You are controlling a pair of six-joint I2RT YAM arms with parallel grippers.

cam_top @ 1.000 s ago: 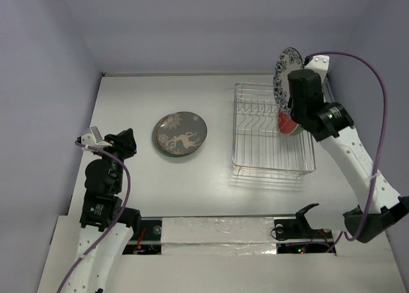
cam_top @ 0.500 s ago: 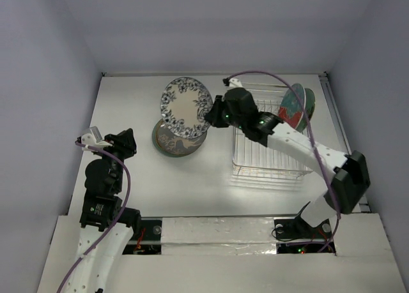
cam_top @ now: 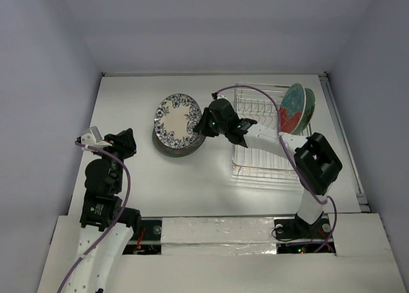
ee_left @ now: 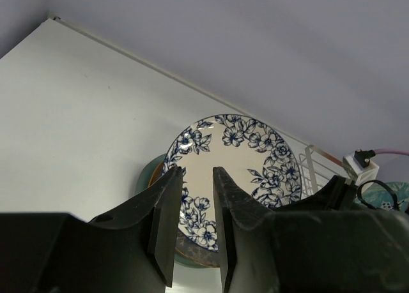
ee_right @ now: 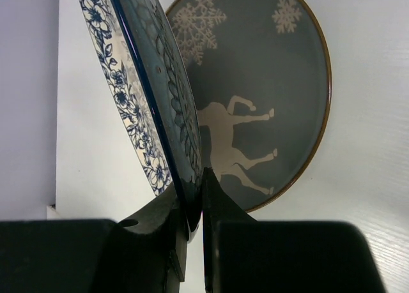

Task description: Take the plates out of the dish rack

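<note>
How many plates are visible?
4: white blue-floral plate in the right claw, dark grey reindeer plate under it, red-and-teal plate and pale green plate upright in the chrome wire rack. Others may be hidden.

The blue-floral plate [cam_top: 177, 121] tilts over the reindeer plate [ee_right: 255, 82]; two plates [cam_top: 293, 108] stand in the dish rack [cam_top: 262, 159].

Soft, bright, even light; the dish rack [cam_top: 265, 168] mirrors faintly on the glossy table [cam_top: 192, 191].
</note>
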